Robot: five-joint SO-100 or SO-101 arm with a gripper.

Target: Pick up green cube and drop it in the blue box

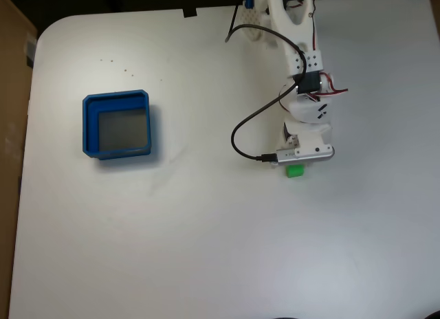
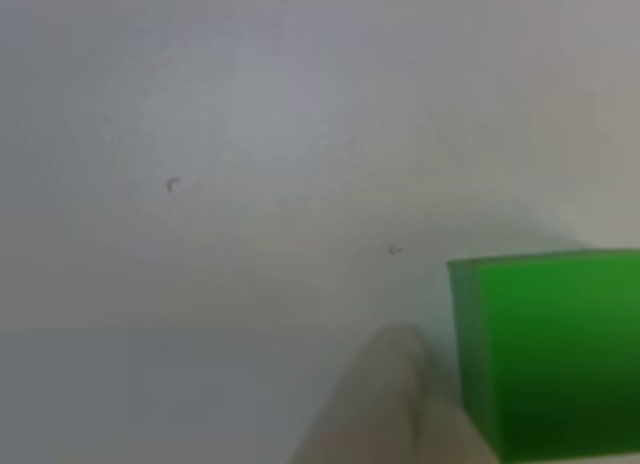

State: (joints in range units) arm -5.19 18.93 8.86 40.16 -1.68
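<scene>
One pincer [image 1: 297, 162] sits low over the green cube [image 1: 295, 170], its opening impossible to judge, with bare worktop [image 1: 206, 229] stretching to the blue box [image 1: 118, 124].

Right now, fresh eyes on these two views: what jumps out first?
The green cube: the one bright spot on the white table, right of centre in the fixed view, tucked under the arm's gripper; it looms large at lower right in the other view. Next, the blue box, far off to the left, with nothing in it.

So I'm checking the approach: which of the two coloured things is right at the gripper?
The green cube, directly under the gripper; the blue box sits far left.
</scene>
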